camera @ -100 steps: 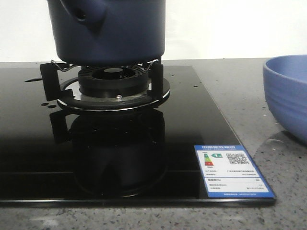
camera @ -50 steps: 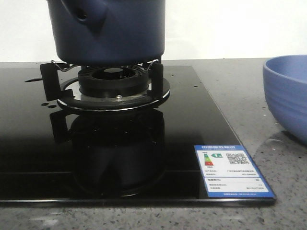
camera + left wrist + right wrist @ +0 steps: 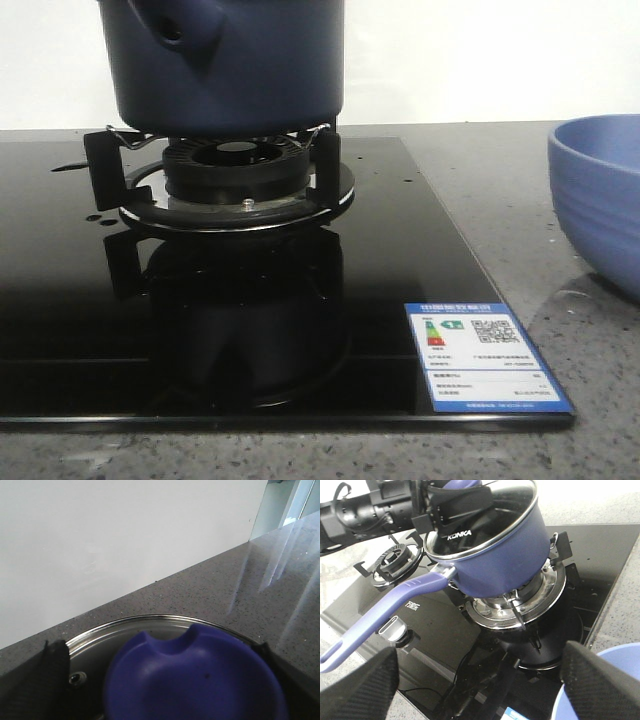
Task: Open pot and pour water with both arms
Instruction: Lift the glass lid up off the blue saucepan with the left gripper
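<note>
The dark navy pot (image 3: pixel 240 70) stands on the burner stand (image 3: pixel 235 180), its stubby holed handle toward the front left. In the right wrist view the pot (image 3: pixel 505 555) shows a long blue handle (image 3: pixel 385 615) and a glass lid with a steel rim (image 3: pixel 150 622). My left gripper (image 3: pixel 160 680) is open and straddles the lid's blue knob (image 3: pixel 200 680), with a gap beside one finger (image 3: pixel 52 670). High over the hob's front, my right gripper (image 3: pixel 480 685) hangs open with nothing in it. A few water drops dot the hob.
A paler blue ribbed bowl (image 3: pixel 600 190) sits on the grey counter right of the black glass hob (image 3: pixel 400 250). A second burner (image 3: pixel 395 562) lies beyond the pot's long handle, and a control knob on its near side. A label sticker (image 3: pixel 485 355) marks the hob's front right corner.
</note>
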You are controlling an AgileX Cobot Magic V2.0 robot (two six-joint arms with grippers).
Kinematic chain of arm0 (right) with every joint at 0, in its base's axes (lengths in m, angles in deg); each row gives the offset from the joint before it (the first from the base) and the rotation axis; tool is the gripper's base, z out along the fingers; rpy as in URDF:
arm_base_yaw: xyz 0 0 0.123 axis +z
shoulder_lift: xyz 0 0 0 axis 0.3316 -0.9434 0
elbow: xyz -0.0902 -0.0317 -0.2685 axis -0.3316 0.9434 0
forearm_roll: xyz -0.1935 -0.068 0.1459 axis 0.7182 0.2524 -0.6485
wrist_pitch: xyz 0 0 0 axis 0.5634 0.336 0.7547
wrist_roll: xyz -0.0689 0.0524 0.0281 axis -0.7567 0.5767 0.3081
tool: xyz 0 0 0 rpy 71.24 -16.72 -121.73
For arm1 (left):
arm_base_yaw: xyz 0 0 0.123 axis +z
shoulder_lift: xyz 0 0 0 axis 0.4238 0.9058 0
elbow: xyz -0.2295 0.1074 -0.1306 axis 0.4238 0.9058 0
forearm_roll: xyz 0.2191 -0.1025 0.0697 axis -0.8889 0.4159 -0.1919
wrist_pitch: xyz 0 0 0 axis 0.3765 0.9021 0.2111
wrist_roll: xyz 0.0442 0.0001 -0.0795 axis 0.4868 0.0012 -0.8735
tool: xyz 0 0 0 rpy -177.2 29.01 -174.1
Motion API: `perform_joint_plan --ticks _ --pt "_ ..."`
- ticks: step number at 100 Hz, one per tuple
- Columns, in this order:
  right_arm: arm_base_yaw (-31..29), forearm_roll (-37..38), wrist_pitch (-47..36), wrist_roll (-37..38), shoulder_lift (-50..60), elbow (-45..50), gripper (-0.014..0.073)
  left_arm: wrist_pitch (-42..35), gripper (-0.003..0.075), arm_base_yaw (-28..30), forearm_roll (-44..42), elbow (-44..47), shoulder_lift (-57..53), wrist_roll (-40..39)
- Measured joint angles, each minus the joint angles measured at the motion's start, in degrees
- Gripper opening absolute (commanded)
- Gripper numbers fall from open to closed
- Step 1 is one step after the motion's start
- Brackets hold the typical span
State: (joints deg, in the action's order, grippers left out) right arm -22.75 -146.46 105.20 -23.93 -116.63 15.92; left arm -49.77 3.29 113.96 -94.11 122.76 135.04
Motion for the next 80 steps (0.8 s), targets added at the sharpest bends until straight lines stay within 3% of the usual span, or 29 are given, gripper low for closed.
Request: perform_joint_plan --ticks 9,29,38,58,80 --pt "0.0 0.0 0.0 0.0 0.0 0.0 0.0598 0.55 0.0538 0.0 0.12 -0.1 0.23 0.13" --pt "0.0 0.0 0.0 0.0 0.0 0.0 0.0598 2.46 0.0225 -0.12 0.67 -0.35 0.35 0.38" --pt "0.0 0.0 0.0 0.0 0.0 0.0 0.0598 3.16 0.0144 -0.23 0.81 -0.35 0.35 0.38" --pt "0.0 0.0 0.0 0.0 0.0 0.0 0.0598 3.35 0.0132 -0.23 0.84 -0.35 -0.15 0.38" --pt "0.0 -0.14 -0.89 0.0 0.0 0.0 0.0598 3.1 0.0187 3.12 0.41 -0.71 -6.22 -0.21"
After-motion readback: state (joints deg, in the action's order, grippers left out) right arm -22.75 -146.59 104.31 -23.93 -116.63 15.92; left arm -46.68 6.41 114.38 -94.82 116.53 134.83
